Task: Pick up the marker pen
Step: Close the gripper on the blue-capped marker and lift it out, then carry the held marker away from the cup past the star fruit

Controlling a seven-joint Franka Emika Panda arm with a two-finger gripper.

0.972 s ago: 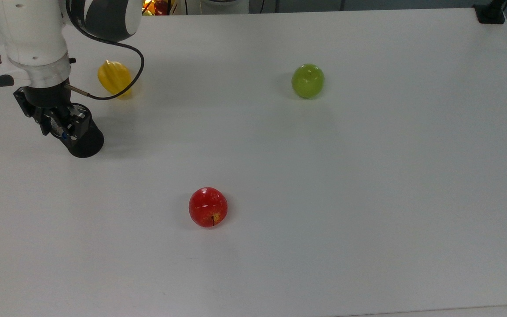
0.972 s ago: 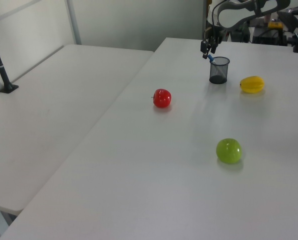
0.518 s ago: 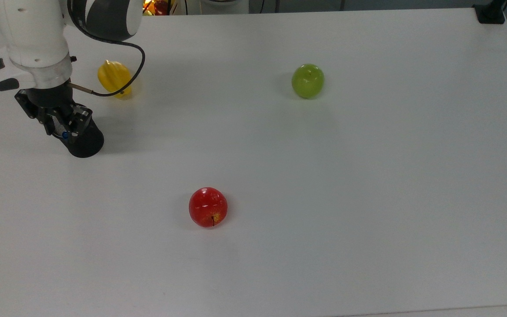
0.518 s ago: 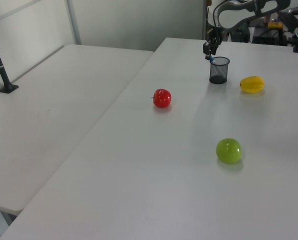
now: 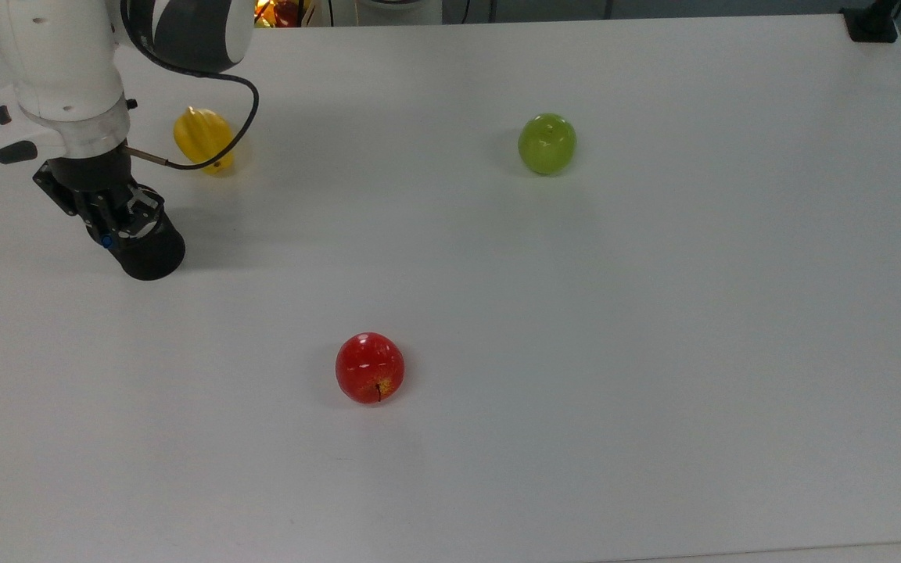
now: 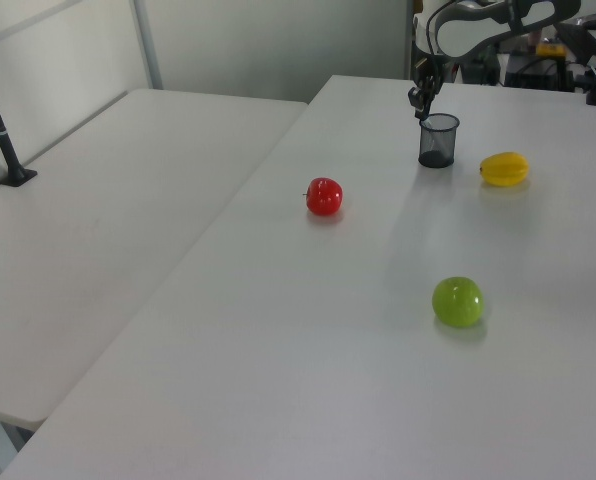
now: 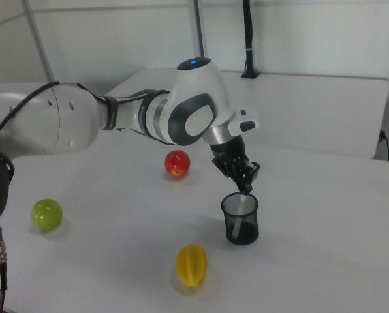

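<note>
Right view: marker pen [image 7: 244, 201] stands in black mesh cup [image 7: 240, 220], hand [image 7: 245, 184] gripping it.

arm: white Franka arm [image 7: 83, 120] reaching from the right view's left toward its middle, last link angled downward
wrist: white with a grey joint cover [image 7: 196, 119], tilted, a black cable [image 5: 231, 125] looping off it in the top view
gripper: black two-finger gripper [image 7: 245, 184], pointing down at a slant, near the top view's left edge [image 5: 110, 234]
fingers: closed on something blue at their tips
</note>
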